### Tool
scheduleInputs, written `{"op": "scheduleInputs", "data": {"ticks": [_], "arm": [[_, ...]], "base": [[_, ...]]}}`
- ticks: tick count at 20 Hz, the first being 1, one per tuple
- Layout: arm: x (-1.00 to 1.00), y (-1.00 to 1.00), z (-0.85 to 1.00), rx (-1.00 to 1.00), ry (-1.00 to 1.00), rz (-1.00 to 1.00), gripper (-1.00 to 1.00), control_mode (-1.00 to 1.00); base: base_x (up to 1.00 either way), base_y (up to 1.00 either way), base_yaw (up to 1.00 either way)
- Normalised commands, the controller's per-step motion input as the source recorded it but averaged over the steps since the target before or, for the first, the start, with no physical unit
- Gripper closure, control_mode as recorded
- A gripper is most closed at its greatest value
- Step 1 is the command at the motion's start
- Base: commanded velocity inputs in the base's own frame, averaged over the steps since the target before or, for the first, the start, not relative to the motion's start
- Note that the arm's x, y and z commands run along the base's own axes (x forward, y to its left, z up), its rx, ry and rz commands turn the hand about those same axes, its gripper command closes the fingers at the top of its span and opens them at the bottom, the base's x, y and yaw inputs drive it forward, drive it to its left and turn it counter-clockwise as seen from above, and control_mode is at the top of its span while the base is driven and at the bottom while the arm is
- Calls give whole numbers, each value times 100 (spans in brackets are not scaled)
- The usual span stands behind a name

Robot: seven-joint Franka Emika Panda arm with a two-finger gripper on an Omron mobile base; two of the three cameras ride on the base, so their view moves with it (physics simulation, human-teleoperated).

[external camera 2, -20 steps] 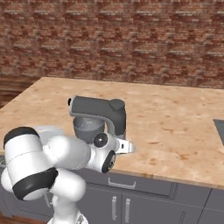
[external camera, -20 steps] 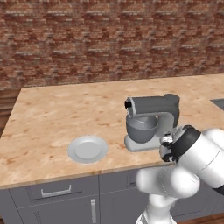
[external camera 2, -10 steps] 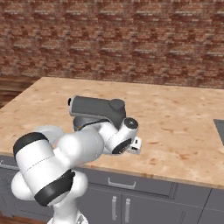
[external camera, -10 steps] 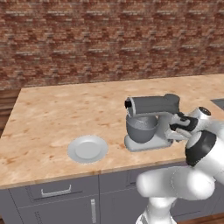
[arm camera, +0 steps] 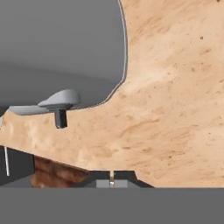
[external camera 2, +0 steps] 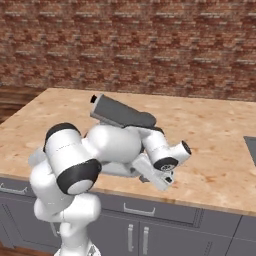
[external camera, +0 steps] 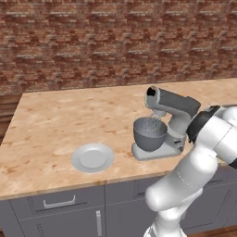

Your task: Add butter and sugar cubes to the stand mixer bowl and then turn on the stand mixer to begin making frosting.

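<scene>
Fingers [arm camera: 111, 180] of the white arm's gripper are clenched together with nothing between them, their two dark tips meeting at the bottom of the hand view. Ahead of those tips and well apart from them sits the grey stand mixer with its flat base and tilting head [external camera: 172, 121]; in the hand view its broad grey body [arm camera: 61, 48] looms overhead, with a small grey lever and dark stub [arm camera: 60, 107] hanging off its lower edge, up and to the left of the fingertips. Bare speckled beige desk [arm camera: 175, 100] lies between the tips and the mixer.

From the left base view, the deep round grey metal bowl [external camera: 149, 135] stands on the mixer's base under the raised head, a wire whisk [external camera: 152, 124] just above its rim. A flat pale grey plate [external camera: 93, 158] lies on the desk well to the left of the mixer. The arm's forearm passes in front of the mixer's right side there, hiding the hand.

The right base view shows the hand itself [external camera 2: 167, 170] low over the desk's front edge, just right of the mixer, whose dark-tipped head [external camera 2: 120, 112] juts above the arm's white shoulder; the bowl is hidden behind that shoulder. Whether butter or sugar lies in the bowl cannot be told.
</scene>
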Motion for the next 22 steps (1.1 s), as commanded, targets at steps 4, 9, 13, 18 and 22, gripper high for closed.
{"op": "scheduleInputs", "data": {"ticks": [4, 9, 13, 18, 22], "arm": [[-19, -72, 20, 54, 28, 13, 100, -100], [-40, -33, 44, 38, 16, 14, 100, -100], [-39, -22, 66, 32, 10, 15, 100, -100], [-29, -7, 68, 26, 11, 14, 100, -100], [-29, 3, 38, 25, 9, 22, 100, -100]], "base": [[0, 0, 0], [0, 0, 0], [0, 0, 0], [0, 0, 0], [0, 0, 0]]}}
